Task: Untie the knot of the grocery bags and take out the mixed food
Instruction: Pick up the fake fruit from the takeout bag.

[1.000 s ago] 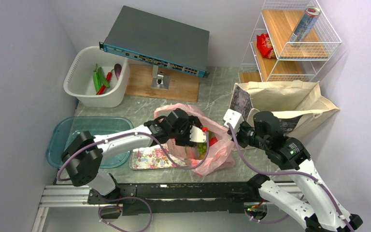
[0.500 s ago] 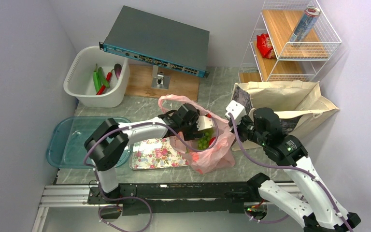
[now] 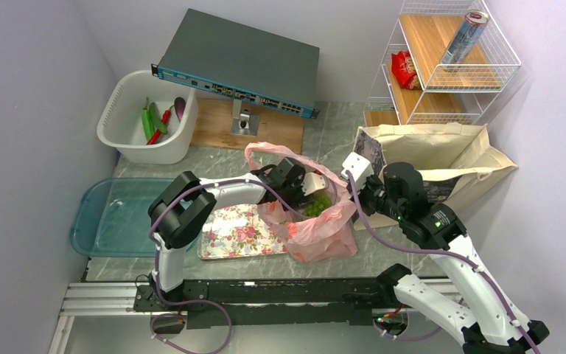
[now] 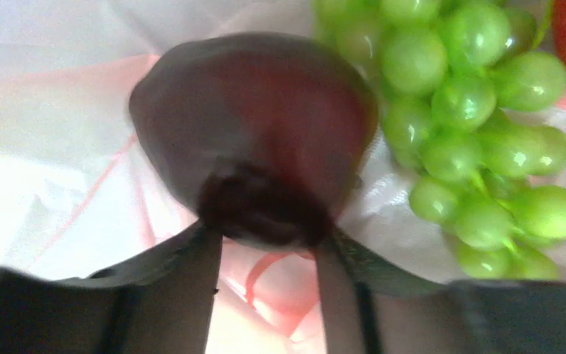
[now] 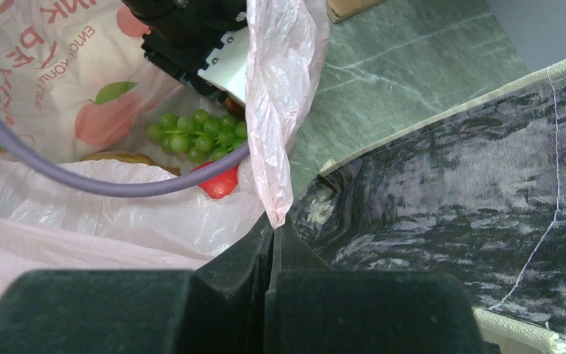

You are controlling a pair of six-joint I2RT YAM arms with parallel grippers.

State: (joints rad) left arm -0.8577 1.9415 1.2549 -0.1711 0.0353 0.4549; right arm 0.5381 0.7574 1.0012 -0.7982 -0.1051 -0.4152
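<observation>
Left fingers (image 4: 177, 295): closing on plum (image 4: 254, 125)
Right fingers (image 5: 228, 295): clamped on pink bag (image 5: 280, 110) rim
Plum: soft, slick; hold mid-body, gently

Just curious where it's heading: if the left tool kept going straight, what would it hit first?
The dark plum, sitting right at the left tool's tips, perhaps touching already; the green grapes lie off to the side.
</observation>
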